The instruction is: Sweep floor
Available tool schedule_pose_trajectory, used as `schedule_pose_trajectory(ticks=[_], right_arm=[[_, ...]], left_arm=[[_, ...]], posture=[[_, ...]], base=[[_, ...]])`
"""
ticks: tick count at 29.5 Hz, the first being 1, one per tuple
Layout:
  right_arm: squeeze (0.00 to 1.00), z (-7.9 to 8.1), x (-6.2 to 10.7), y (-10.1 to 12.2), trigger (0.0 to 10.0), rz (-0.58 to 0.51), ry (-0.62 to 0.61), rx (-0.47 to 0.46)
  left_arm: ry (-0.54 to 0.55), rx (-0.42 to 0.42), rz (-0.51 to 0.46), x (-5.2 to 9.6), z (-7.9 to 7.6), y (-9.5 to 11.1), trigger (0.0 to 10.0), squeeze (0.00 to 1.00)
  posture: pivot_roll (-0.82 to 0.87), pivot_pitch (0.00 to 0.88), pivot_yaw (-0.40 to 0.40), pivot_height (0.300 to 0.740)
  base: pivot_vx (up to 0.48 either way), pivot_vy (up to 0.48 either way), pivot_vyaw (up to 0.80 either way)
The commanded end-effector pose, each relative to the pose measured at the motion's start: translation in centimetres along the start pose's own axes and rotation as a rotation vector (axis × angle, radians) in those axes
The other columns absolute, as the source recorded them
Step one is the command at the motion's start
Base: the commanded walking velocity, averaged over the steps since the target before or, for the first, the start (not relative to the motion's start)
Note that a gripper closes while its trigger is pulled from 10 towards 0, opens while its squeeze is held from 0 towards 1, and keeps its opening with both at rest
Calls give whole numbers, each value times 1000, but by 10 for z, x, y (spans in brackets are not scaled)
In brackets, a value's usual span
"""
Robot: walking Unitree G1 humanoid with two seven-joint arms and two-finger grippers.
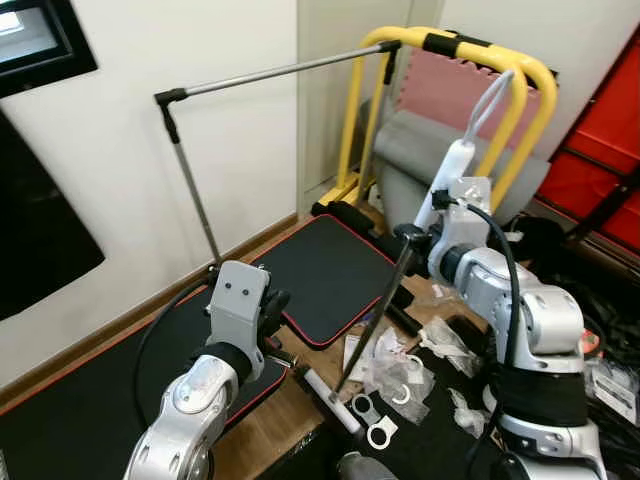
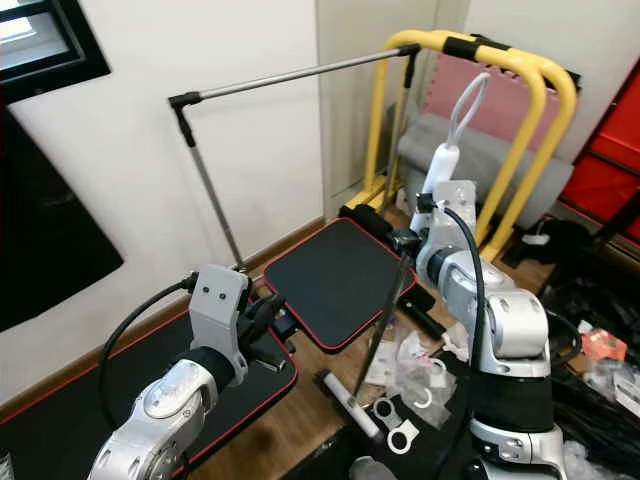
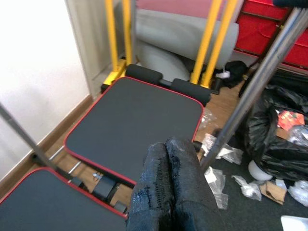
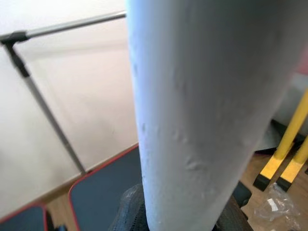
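Observation:
A broom with a white grip [image 1: 453,172], a top loop and a dark shaft [image 1: 375,312] slants down to its white head [image 1: 330,398] on the wood floor. My right gripper [image 1: 437,218] is shut on the grip at chest height; the right wrist view shows that white grip [image 4: 192,110] up close, with a black finger [image 4: 129,211] beneath it. My left gripper [image 1: 276,304] hovers shut and holding nothing over a red-trimmed black pad [image 1: 325,272], its fingers [image 3: 166,192] pressed together. Plastic wrappers and white rings [image 1: 392,378] litter the floor by the broom head.
A yellow tube frame [image 1: 460,48] with grey and pink cushions stands at the back. A grey clothes rail [image 1: 270,72] crosses in front of the white wall. Black rubbish bags [image 3: 274,137] and red cabinets [image 1: 600,150] crowd the right side.

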State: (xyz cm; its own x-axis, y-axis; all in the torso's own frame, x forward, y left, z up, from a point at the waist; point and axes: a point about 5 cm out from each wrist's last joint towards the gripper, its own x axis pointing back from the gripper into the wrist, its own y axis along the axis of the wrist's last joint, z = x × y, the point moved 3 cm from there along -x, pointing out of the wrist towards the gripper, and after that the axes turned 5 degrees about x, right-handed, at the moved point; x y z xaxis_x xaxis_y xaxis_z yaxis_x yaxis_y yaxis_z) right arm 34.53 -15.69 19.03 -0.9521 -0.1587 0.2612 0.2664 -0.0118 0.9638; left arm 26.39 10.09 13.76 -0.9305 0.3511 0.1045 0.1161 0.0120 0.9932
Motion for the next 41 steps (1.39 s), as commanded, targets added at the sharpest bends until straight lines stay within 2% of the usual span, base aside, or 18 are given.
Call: schedule_pose_trajectory(ticks=[1, 17, 25, 31, 37, 40, 41], right_arm=[[0, -3, 0, 8, 10000, -43, -18, -10], [0, -4, -4, 17, 10000, -100, -54, -6], [0, -6, -6, 19, 10000, -122, -76, -36], [0, -9, -8, 14, 10000, -120, -91, -77], [0, -8, -12, 9, 10000, -125, -91, -157], [0, -8, -12, 9, 10000, -125, -91, -157], [0, -7, -15, 7, 10000, -129, -89, -191]], left_arm=[[-8, -5, 14, -1, 0, -4, 10000, 0], [4, 0, 5, -2, 2, -4, 10000, 0], [7, -3, 0, -3, 3, -3, 10000, 0], [6, -3, -1, -3, 2, -3, 10000, 0], [3, -3, -4, -2, 1, -3, 10000, 0], [3, -3, -4, -2, 1, -3, 10000, 0], [3, -4, -8, -2, 0, -2, 10000, 0]], posture=[[-119, 58, -68, 740], [-119, 54, -72, 740], [-117, 54, -74, 740], [-117, 54, -72, 740], [-113, 58, -75, 740], [-113, 58, -75, 740], [-112, 62, -75, 740]], base=[[0, 0, -800], [0, 0, -800], [0, 0, -800], [0, 0, -800], [0, 0, -800], [0, 0, -800], [0, 0, -800]])
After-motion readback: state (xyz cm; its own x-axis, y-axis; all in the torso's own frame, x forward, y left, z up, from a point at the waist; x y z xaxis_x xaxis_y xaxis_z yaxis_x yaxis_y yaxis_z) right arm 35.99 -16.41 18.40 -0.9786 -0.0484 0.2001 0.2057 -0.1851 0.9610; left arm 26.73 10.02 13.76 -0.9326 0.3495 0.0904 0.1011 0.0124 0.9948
